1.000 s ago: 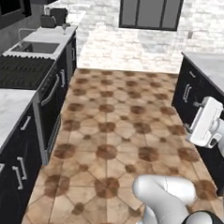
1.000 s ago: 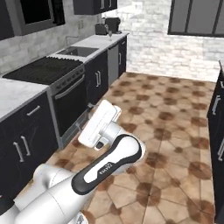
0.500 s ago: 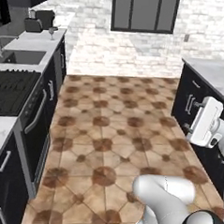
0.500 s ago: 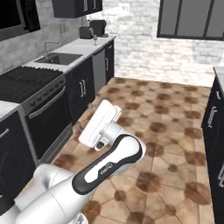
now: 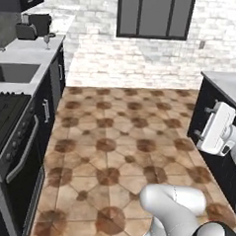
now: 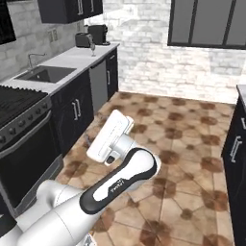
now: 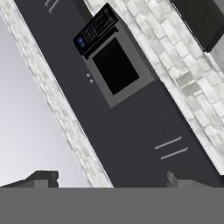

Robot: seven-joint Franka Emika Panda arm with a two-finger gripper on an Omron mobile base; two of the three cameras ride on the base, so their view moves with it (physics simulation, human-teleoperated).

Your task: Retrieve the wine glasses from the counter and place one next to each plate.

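Raised above the tiled floor (image 5: 118,140), the claw (image 7: 109,177) is held with its jaws spread wide and nothing between them; its two dark fingertips (image 7: 41,177) are seen at the bottom of the hand view, aimed at black wall-hung cabinets with a built-in microwave (image 7: 114,65). From the base views, the white hand (image 6: 109,137) is seen in mid-air over the aisle, well apart from the marble surface (image 6: 67,60).

One wine glass (image 5: 46,39) is seen far off at the back end of that surface, upright, just beside a dark coffee machine (image 5: 39,23) and a toaster-like appliance (image 5: 25,31). The same glass (image 6: 93,49) is also made out in the right base view, standing near the appliances. A second glass cannot be told apart at this distance.

A dark sink (image 6: 42,73) with a faucet (image 6: 30,59) is set into the surface nearer the robot, and a black stove (image 5: 4,115) follows it. A marble-topped island (image 5: 228,82) is seen on the opposite side of the aisle.
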